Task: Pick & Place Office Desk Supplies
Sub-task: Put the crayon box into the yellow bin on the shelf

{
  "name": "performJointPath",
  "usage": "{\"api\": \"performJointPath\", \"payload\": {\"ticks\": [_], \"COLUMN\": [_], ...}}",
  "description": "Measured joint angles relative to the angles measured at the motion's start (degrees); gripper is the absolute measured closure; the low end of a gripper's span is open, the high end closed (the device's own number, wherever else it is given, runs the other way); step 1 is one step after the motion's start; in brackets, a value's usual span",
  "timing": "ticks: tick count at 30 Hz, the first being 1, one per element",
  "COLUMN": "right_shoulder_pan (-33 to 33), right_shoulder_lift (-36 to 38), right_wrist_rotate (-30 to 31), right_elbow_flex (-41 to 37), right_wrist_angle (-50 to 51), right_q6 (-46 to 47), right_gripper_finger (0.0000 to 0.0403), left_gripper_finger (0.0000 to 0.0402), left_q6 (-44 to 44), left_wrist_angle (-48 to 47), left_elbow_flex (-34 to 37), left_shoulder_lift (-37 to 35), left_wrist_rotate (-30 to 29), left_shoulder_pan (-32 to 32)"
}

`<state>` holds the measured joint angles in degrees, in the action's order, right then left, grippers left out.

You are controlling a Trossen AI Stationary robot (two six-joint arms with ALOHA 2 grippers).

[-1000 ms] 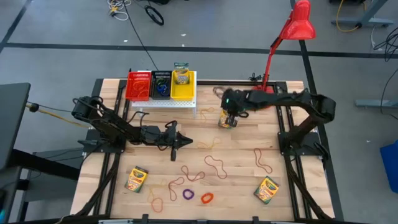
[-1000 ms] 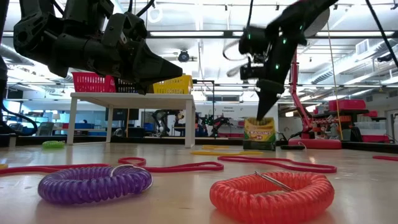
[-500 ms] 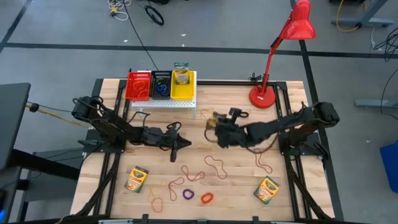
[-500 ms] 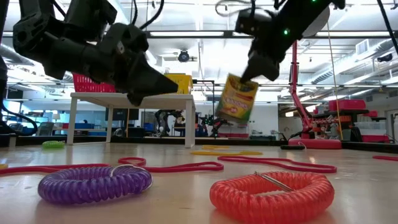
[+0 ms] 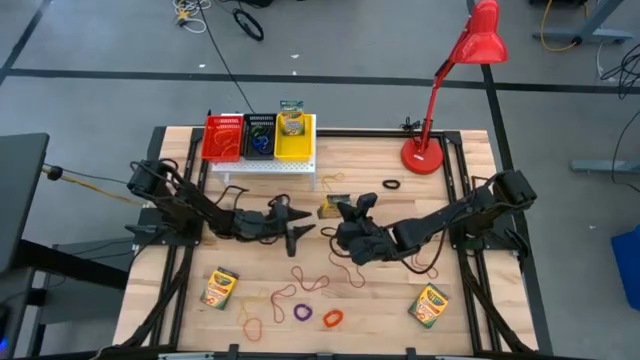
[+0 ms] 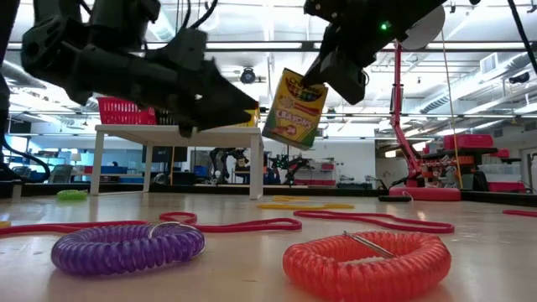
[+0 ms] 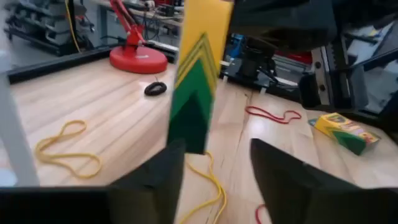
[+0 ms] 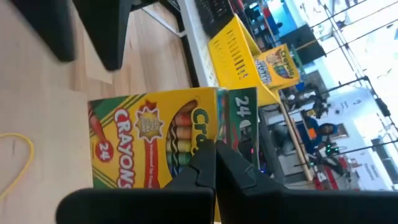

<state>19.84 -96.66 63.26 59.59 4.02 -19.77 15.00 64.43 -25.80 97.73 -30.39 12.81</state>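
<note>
Left gripper point(image 7: 214, 168) fingers parted; right gripper point(image 8: 214, 163) fingers clamped.

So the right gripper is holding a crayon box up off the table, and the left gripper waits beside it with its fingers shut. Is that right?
One error: the left gripper is open; its wrist view shows the fingers apart. The right gripper does hold the crayon box off the table, per the low view.

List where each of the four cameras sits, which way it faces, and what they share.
High view: above the table, looking down at a slant; both arms show.
Low view: at tabletop height, looking level across coiled loops; both arms come in from above.
Left wrist view: on the left arm, looking past the open left gripper at the box's edge.
Right wrist view: on the right arm; the shut right gripper pinches the crayon box.
Shared: all four show that box, held above the table.
</note>
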Motion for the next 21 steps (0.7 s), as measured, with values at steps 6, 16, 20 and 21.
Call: {"api": "performJointPath", "payload": {"ticks": [6,16,20,21], "right_shoulder_pan": [0.7,2.8,3.3,3.3], "right_shoulder_lift": [0.0,0.0,0.0,0.0], "right_wrist_rotate": [0.2,0.4,0.4,0.4], "right_elbow_flex": [0.0,0.0,0.0,0.0], "right_wrist_angle": [-1.2,-3.9,-5.5,-5.9], "right_q6": [-1.3,-2.9,-3.6,-3.7], "right_gripper_finger": [0.0403,0.0403,0.0403,0.0403], "left_gripper_finger": [0.0106,0.0100,0.0134,0.0146], "left_q6": [-2.5,-4.5,-4.5,-4.6], "left_wrist_angle": [-2.4,-7.4,-7.5,-7.4], "left_elbow_flex": [-5.3,-8.0,-8.0,-8.0], "left_shoulder_lift": [2.8,3.6,3.6,3.6], "left_wrist_rotate": [-1.7,-5.7,-3.3,-3.3], "left_shoulder_pan": [-0.2,-0.5,-0.4,-0.3]}}
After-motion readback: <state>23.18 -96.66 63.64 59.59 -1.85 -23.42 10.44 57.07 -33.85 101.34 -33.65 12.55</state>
